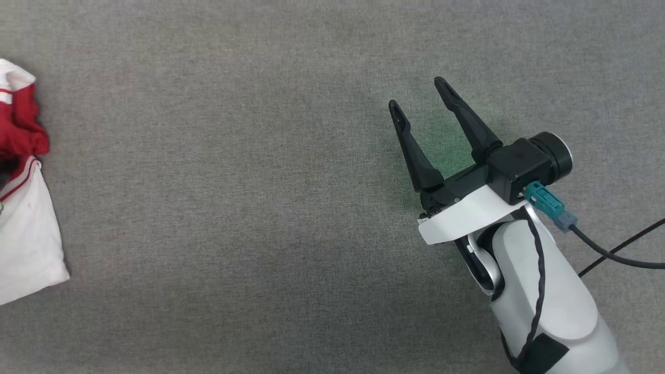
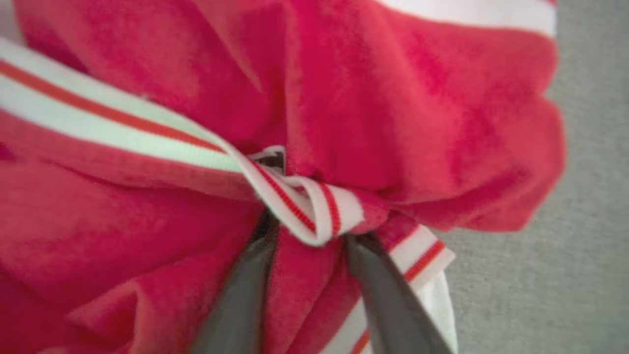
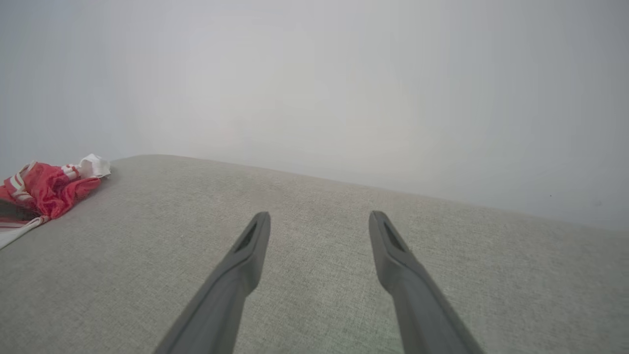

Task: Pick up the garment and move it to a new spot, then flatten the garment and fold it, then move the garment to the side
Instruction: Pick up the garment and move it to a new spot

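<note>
Left wrist view: left jaws straddle the garment (image 2: 393, 98) — grip cannot be told — right wrist view: right jaws spread wide.

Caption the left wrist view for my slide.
Left gripper straddling a bunched fold of the garment, tips hidden under its striped trim.

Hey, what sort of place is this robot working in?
Likely a robot test room or lab, not a lived-in home: a broad grey fabric-covered surface, a bare pale wall behind it, and a crumpled red and white garment lying on it.
</note>
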